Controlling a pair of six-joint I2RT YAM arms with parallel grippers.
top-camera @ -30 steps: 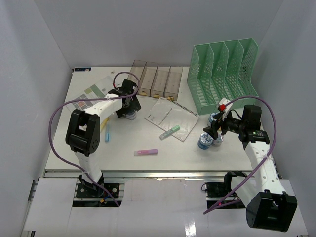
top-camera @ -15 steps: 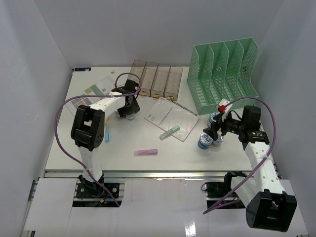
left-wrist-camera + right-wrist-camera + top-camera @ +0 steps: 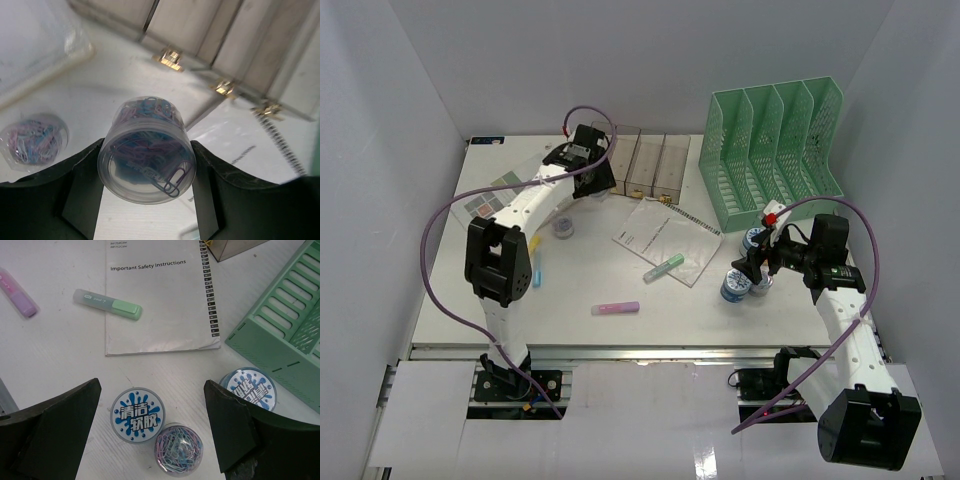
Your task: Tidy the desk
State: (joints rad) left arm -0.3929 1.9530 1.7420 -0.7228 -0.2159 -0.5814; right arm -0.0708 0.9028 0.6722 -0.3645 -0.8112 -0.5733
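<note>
On the white desk point(image 3: 680, 310) my left gripper point(image 3: 588, 160) point(image 3: 146, 155) is lifted near the back and shut on a clear tub of coloured paper clips point(image 3: 147, 125). A second clip tub point(image 3: 563, 228) point(image 3: 34, 141) stands on the desk below it. My right gripper point(image 3: 752, 262) point(image 3: 151, 390) hangs open over a blue-labelled tub point(image 3: 137, 414) and a small clip tub point(image 3: 178, 448). Another blue-labelled tub point(image 3: 248, 388) sits by its right finger.
Clear brownish bins point(image 3: 645, 165) line the back, just past my left gripper. A green mesh file rack point(image 3: 775, 150) stands back right. A booklet point(image 3: 665, 238), a green highlighter point(image 3: 664, 267), a pink highlighter point(image 3: 615, 308), a blue pen point(image 3: 536, 272) and a leaflet point(image 3: 495, 190) lie on the desk.
My left gripper closed on a clip tub, then rose and moved back toward the bins with it, leaving another tub on the desk. The right arm has not moved.
</note>
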